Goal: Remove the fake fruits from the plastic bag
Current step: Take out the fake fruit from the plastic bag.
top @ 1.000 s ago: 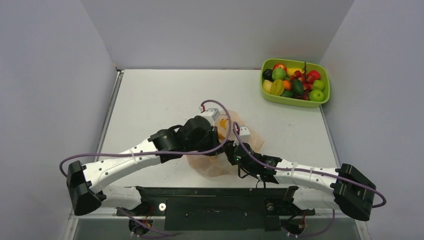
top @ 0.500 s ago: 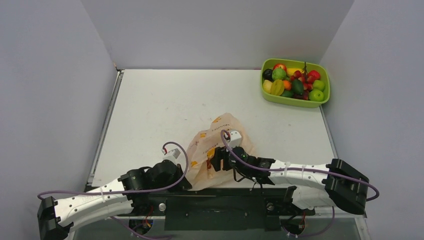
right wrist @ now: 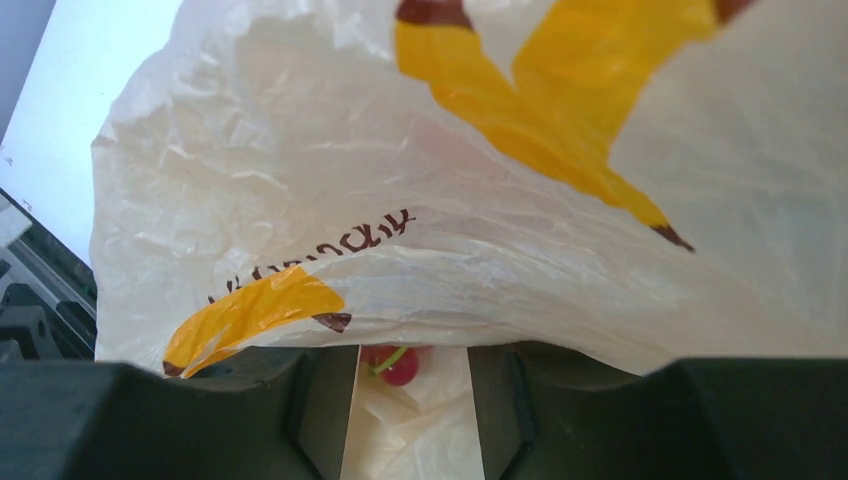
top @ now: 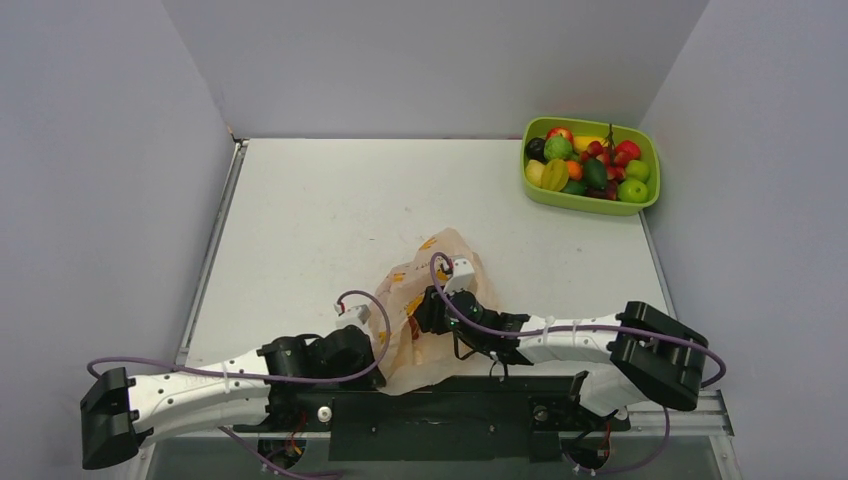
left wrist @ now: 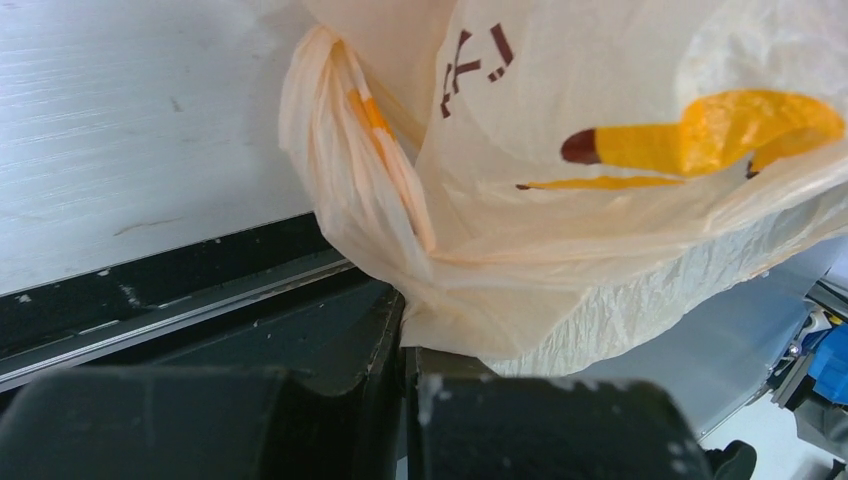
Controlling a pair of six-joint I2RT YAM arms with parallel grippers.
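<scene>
Currently, we find the plastic bag (top: 440, 258) lying crumpled at the 6 o'clock edge of the tabletop (top: 320, 220), between the two arms. Its film is translucent peach with orange and brown printed marks.

The left tool (left wrist: 405, 350) is at the bag's 8 o'clock side. It is closed, and in the left wrist view we see a gathered fold of the film pinched between its fingers.

The right tool (right wrist: 412, 385) meets the bag from 3 o'clock. Its fingers stand apart, and the film drapes over both of them. In the gap we see a small red fruit (right wrist: 398, 367) with a green stem, lying on bag film beneath the draped sheet. We see it touching neither finger, so we read this tool as open and gripping nothing.

The other fake fruits (top: 590, 165) are heaped in the lime-green tray (top: 585, 204) at the 1 o'clock corner of the tabletop, well apart from the bag. We count red, green, yellow, orange and dark pieces among them.
</scene>
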